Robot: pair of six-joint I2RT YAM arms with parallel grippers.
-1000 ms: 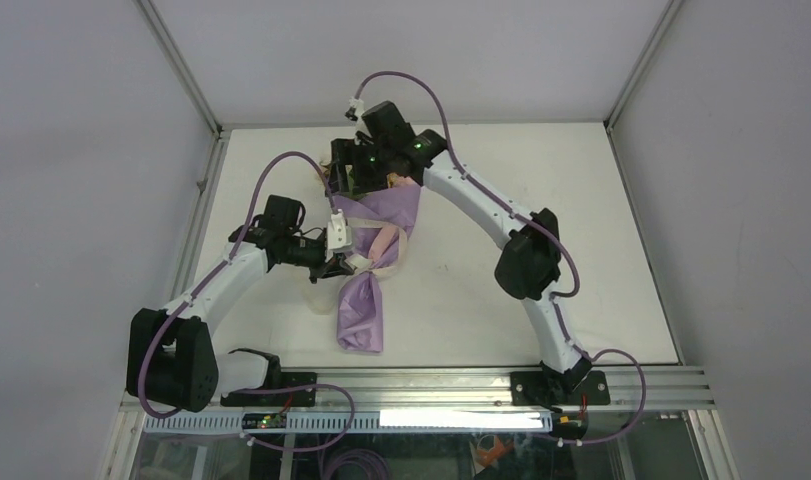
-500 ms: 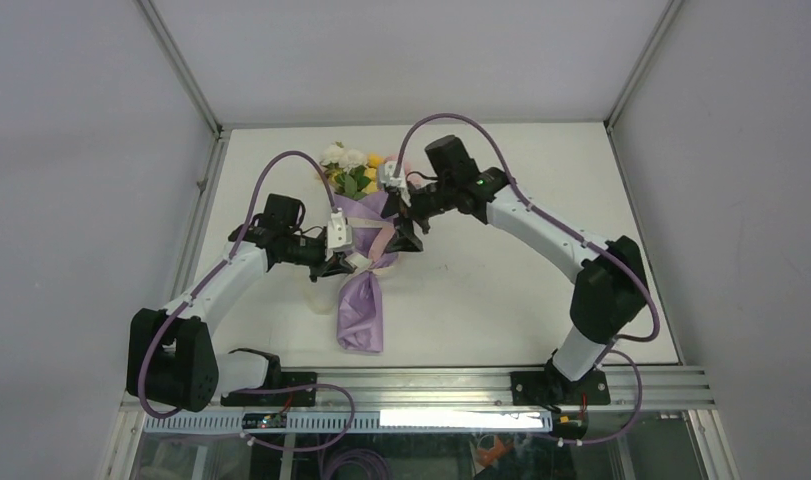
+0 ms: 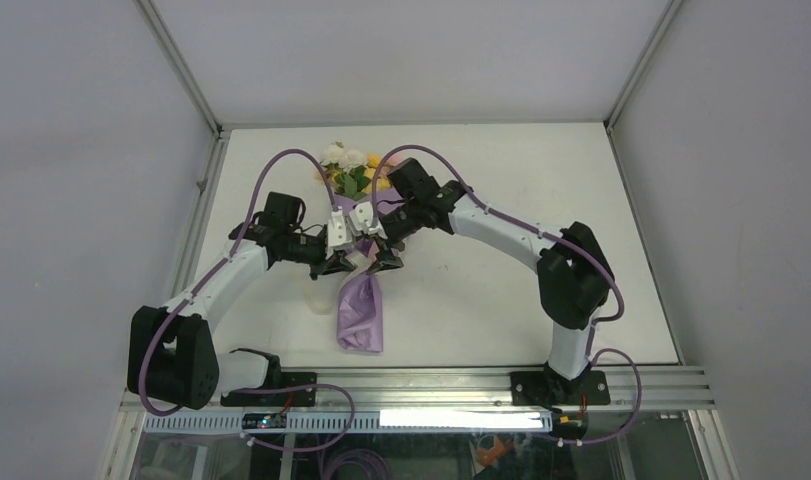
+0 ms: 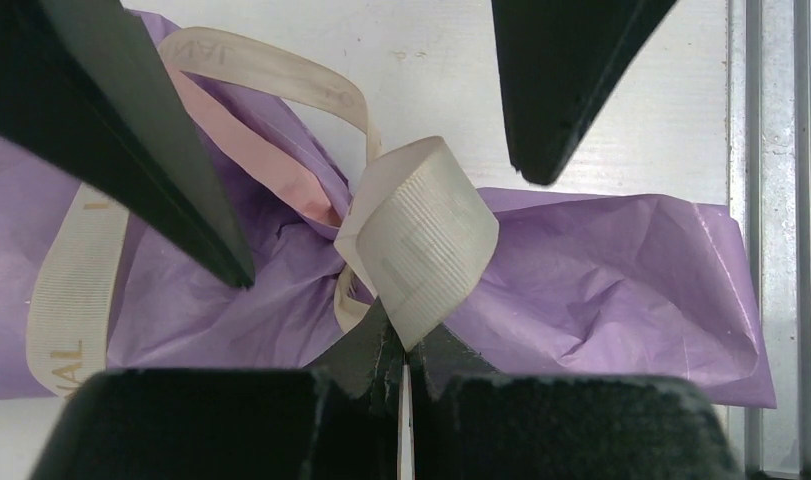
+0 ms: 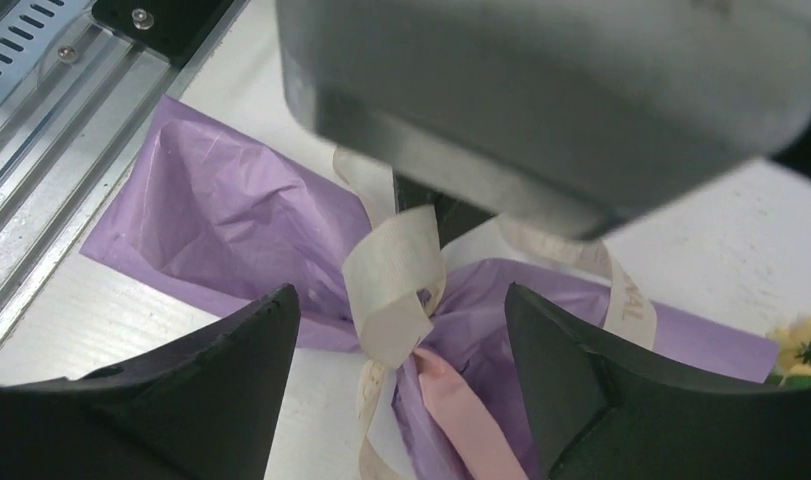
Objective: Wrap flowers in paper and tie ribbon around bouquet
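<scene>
Where arms hide the bouquet waist from above, I cannot inspect it. Left claw clamps the cream ribbon loop; right claw stands open astride it.

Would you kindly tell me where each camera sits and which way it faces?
Top external: above, behind the bases, looking down on the table; left arm and right arm show.
Left wrist: on the left arm, looking past the left gripper, shut on the ribbon.
Right wrist: on the right arm, looking down through the open right gripper.
Shared: both wrist views show the ribbon loop, the paper and the other gripper.
</scene>
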